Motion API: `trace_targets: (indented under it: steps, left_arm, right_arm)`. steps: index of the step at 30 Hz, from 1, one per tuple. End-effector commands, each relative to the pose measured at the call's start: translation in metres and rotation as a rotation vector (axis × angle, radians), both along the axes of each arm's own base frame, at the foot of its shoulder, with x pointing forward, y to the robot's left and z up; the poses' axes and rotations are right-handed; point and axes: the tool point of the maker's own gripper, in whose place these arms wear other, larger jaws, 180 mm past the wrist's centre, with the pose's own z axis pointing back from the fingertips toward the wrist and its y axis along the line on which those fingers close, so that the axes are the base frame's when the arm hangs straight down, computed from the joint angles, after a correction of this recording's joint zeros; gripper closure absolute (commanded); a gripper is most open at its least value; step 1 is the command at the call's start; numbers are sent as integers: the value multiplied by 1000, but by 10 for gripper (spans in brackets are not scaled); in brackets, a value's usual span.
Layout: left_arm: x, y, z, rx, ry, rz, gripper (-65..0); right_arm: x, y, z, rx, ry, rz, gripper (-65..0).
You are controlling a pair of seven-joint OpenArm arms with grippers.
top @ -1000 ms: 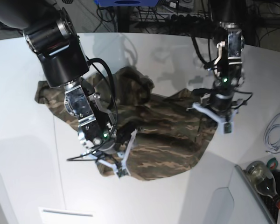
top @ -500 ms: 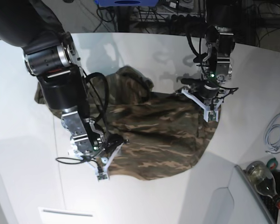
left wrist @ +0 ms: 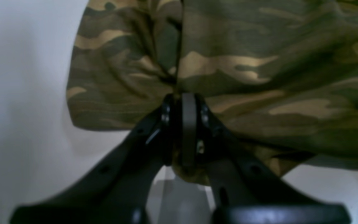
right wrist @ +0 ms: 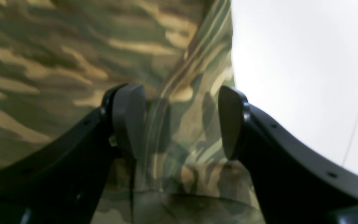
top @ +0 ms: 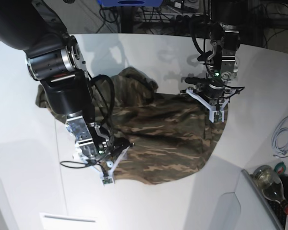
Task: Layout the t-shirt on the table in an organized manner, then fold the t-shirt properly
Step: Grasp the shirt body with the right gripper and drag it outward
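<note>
**Now: one t-shirt, two hands, one white bench**

Left wrist view: one camouflage t-shirt (left wrist: 244, 68), blurred, filling the top and right of frame. Left hand (left wrist: 183, 109) pinched tight on a gathered fold of it, pads pressed together with cloth squeezed between. Loose flap hanging at left over the white bench (left wrist: 17, 93). Lower cloth hidden behind the dark fingers; shirt cut off at top and right edges.

Right wrist view: same t-shirt (right wrist: 57, 56) covering the left and middle. Right hand (right wrist: 180, 121) spread wide, two pads apart, straddling a seam or hem near the shirt's edge, gripping nothing. Bare bench (right wrist: 300, 68) at right, crossed by a thin dark line. Soft focus; contact with the cloth hard to judge.

Base view: one t-shirt (top: 168, 139) rumpled mid-bench (top: 149, 52), partly spread. Two arms counted. Right hand (top: 109, 165) at the shirt's near-left edge; left hand (top: 212, 106) at its far-right corner. Shirt's left part hidden behind the big arm. Bottle (top: 271, 184) and pale cable (top: 284, 136) at right, the cable cut off.
</note>
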Motion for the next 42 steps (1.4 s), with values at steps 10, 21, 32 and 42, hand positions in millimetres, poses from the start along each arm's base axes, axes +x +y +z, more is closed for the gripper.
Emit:
trace_targets:
  steps: [10,21,32,42]
  left_arm:
    - [-10,5,-4,11,23,1,-39]
    - [-21,27,-6,60,43,-4,-39]
    - [-16,32,1,70,26,-8,-39]
    - [-16,30,4,67,15,-12,-39]
  right_arm:
    - [15,0,16,6,-28,-9,-5]
    - [16,-39,38,-44,-57,-50,-2]
    - [-14,-25,98,-5,-138,-80,-189]
    - [-24,38,41,-63,-75,26,-380]
